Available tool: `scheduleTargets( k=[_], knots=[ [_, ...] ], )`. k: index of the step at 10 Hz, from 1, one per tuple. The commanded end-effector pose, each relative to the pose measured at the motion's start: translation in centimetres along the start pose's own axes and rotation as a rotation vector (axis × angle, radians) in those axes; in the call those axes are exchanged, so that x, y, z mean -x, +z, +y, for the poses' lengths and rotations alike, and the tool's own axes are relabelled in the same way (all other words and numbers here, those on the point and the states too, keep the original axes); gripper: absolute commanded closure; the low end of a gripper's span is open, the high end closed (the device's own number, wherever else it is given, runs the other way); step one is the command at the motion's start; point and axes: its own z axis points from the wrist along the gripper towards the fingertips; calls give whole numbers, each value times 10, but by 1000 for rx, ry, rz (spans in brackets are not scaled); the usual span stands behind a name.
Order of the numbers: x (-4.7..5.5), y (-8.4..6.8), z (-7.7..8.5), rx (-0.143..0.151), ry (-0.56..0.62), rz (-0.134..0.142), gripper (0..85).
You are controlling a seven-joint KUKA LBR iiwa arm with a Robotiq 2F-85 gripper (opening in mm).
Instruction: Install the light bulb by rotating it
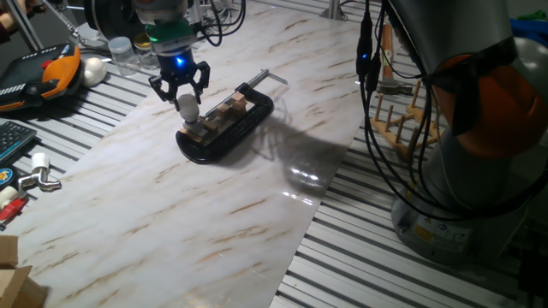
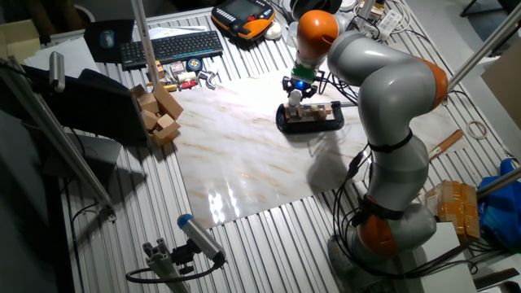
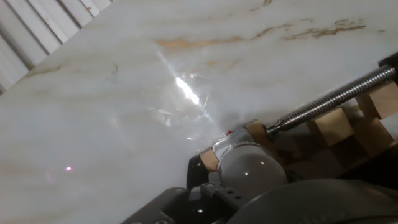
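Frosted and white, the bulb (image 3: 252, 169) fills the lower centre of the hand view, nearest the lens, with dark gripper parts blurred along the bottom edge. Its grey base meets a small wooden block (image 3: 209, 160) at the end of the clamp (image 3: 385, 62). The clamp's threaded steel screw (image 3: 333, 99) runs from the bulb's seat toward the upper right, past further wooden blocks (image 3: 339, 124).

One fixed view: the gripper (image 1: 181, 92) hangs straight down over the near-left end of the black clamp (image 1: 224, 130), its dark fingers (image 1: 160, 86) set on either side of the bulb (image 1: 187, 106) and closed on the globe. The bulb stands upright, base down, on the block at that end. A blue light (image 1: 178, 61) glows on the gripper body above the fingers. The clamp lies flat on the marbled board (image 1: 171, 205), its screw handle (image 1: 267, 78) pointing away toward the far edge.

The other fixed view: the arm (image 2: 383, 89) reaches from its base at the table's right side to the clamp (image 2: 310, 119) near the far part of the board (image 2: 244, 155). The gripper (image 2: 298, 88) sits over the bulb (image 2: 295, 97). Loose wooden blocks (image 2: 159, 114) lie just off the board's left side; a keyboard (image 2: 171, 46) lies beyond them.
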Motion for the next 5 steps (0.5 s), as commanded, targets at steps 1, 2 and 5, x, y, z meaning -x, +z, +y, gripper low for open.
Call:
scheduleTargets(
  k=[1, 2, 5],
  knots=[
    [0, 0, 0, 0, 17, 7, 850],
    [0, 1, 0, 5, 41, 20, 850],
    [0, 3, 0, 15, 98, 40, 850]
  ],
)
